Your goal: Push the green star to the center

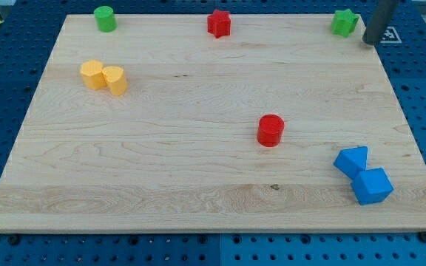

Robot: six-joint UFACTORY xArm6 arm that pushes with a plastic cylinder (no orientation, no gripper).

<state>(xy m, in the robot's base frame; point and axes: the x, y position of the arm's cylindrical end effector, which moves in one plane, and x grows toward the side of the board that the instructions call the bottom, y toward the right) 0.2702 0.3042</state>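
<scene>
The green star [343, 22] sits at the top right corner of the wooden board [198, 170]. My tip [370, 41] is just to the right of the star, a short gap away, at the board's right edge. The dark rod rises from it toward the view's top right.
A green cylinder [105, 18] is at the top left and a red star [218, 23] at the top middle. A yellow block [92, 74] touches a yellow heart [115, 80] at the left. A red cylinder [270, 130] is right of centre. Two blue blocks [352, 161] [371, 185] touch at the bottom right.
</scene>
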